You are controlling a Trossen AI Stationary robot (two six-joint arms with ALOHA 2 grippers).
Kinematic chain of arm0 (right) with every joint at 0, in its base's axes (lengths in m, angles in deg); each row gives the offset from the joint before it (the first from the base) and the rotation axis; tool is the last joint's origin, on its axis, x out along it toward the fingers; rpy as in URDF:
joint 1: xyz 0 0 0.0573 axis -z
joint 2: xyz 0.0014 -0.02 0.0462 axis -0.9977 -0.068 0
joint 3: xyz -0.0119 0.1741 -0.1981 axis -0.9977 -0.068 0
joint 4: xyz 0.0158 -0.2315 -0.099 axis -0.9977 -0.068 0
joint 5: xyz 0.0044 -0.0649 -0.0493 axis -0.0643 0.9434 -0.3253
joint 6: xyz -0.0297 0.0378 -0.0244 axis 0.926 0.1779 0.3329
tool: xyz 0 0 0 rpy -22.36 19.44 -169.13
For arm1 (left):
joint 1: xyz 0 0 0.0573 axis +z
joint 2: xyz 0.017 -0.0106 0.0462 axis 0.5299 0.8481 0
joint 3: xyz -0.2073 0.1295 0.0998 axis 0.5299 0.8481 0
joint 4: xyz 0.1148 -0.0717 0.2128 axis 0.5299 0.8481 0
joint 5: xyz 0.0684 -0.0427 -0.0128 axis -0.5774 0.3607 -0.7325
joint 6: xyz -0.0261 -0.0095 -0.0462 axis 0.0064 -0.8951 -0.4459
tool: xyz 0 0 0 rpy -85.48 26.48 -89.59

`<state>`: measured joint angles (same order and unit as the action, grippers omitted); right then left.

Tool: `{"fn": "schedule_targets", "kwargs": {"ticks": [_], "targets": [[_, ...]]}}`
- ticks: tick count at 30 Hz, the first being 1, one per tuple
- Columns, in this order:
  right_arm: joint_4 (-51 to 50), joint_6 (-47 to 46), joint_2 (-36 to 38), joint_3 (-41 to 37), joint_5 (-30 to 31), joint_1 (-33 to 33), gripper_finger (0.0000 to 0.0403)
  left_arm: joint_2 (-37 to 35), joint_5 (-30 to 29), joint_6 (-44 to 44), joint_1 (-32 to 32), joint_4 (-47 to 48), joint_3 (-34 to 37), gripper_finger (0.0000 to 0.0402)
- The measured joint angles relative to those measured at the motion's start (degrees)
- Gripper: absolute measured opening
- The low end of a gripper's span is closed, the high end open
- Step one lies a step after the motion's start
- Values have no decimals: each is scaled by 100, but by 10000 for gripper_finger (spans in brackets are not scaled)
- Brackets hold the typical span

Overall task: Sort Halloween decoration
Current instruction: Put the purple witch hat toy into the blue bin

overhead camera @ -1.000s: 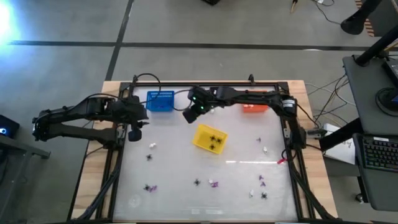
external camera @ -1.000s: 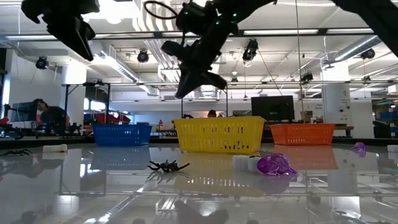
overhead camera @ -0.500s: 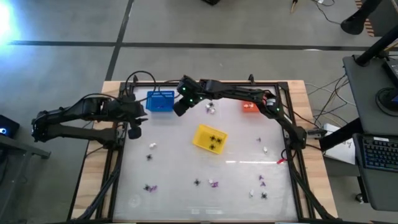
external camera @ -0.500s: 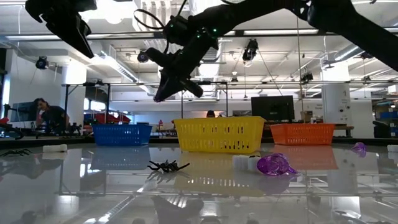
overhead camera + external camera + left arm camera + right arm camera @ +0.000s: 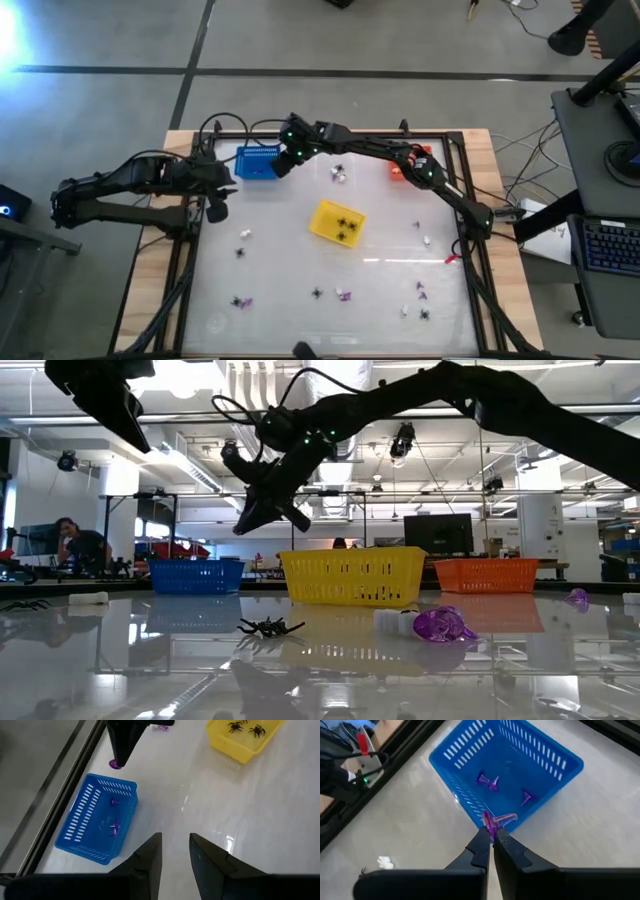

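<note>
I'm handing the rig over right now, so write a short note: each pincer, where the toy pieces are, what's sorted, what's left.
Right pincer: shut on a purple piece, held above the near edge of the blue basket.
Left pincer: slightly open, empty, waiting at the table's left edge beside the blue basket.
Done: two purple pieces in the blue basket; three black spiders in the yellow basket.
Left: drop the held piece in the blue basket; spiders, purple and white bits lie scattered on the table.
</note>
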<state>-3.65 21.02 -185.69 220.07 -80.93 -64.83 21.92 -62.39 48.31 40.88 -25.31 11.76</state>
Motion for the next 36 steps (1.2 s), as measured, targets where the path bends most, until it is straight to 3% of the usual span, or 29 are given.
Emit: {"fn": "schedule_targets", "kwargs": {"ticks": [13, 36], "targets": [[780, -750, -461, -7, -203, 79, 12, 11, -332, -61, 0, -6, 0, 81], [1066, -363, -468, -9, -303, 14, 13, 11, -330, -62, 0, -6, 0, 81]]}}
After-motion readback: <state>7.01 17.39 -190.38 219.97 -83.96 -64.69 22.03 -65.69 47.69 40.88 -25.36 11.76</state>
